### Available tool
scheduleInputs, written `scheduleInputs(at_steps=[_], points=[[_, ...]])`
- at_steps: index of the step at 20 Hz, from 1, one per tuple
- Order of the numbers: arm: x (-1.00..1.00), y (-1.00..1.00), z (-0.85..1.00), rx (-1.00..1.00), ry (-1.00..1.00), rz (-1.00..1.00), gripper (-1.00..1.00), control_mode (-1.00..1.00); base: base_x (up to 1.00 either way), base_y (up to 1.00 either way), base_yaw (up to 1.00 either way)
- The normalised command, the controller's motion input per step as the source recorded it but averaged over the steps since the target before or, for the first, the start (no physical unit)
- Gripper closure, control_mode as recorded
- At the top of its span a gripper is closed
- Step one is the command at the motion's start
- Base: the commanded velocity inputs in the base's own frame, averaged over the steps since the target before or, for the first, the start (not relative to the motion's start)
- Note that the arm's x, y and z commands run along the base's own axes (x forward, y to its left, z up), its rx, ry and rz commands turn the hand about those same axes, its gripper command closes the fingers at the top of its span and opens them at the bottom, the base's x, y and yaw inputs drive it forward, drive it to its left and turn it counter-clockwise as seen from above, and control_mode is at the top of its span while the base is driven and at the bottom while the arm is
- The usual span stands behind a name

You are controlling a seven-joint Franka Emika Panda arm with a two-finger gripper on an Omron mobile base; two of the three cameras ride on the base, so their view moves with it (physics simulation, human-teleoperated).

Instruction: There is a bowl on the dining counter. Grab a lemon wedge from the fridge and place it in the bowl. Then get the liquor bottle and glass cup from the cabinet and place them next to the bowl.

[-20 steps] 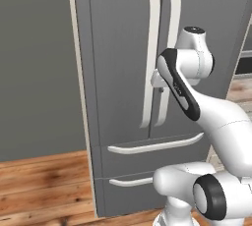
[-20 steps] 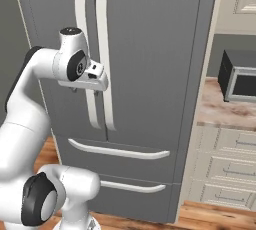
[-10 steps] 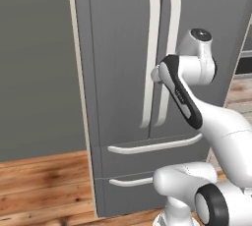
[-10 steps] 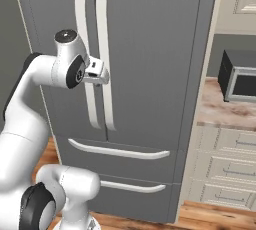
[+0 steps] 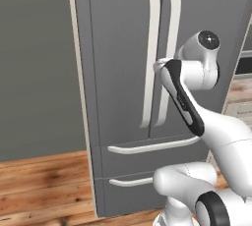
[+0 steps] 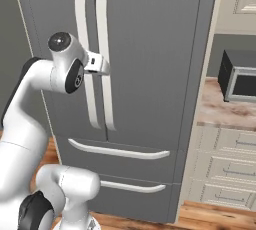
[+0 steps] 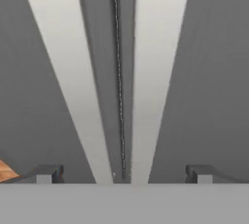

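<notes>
The dark-grey fridge [image 5: 118, 48] [image 6: 150, 49] [image 7: 214, 72] stands right ahead with both doors shut. Two long curved white handles flank the door seam: the left handle [image 5: 150, 48] [image 6: 82, 24] [image 7: 63, 72] and the right handle [image 5: 170, 28] [image 6: 103, 24] [image 7: 155, 72]. My gripper [image 7: 123, 174] [image 6: 106, 67] is open, level with the handles' middle and close in front of them. In the hand view both handles lie between its fingertips [image 7: 46, 173]. Nothing is held. The bowl, dining counter, lemon wedge, liquor bottle and glass cup are out of view; a cream wall cabinet is partly in view at the upper right.
Two shut fridge drawers with white handles [image 5: 152, 145] [image 6: 117, 150] sit below the doors. To the right a dark microwave [image 6: 240, 76] rests on a stone counter [image 6: 215, 111] over cream drawers [image 6: 225, 166]. A grey wall [image 5: 34, 63] and wood floor [image 5: 39, 185] lie to the left.
My arm has sunk and drawn back a little, and the hand has tilted up to face the fridge handles. The gripper has stayed open. The fridge doors have not moved.
</notes>
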Motion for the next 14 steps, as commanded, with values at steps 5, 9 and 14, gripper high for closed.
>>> scheduleInputs(at_steps=[5,9,14], points=[[0.15,-0.34,0.56,0.00,-0.04,-0.02,-1.00,-1.00,0.00,0.00,0.00],[0.26,-0.25,0.38,0.00,-0.01,0.00,-1.00,-1.00,0.00,0.00,0.00],[0.56,0.02,0.12,0.00,0.00,0.00,-1.00,-1.00,0.00,0.00,0.00]])
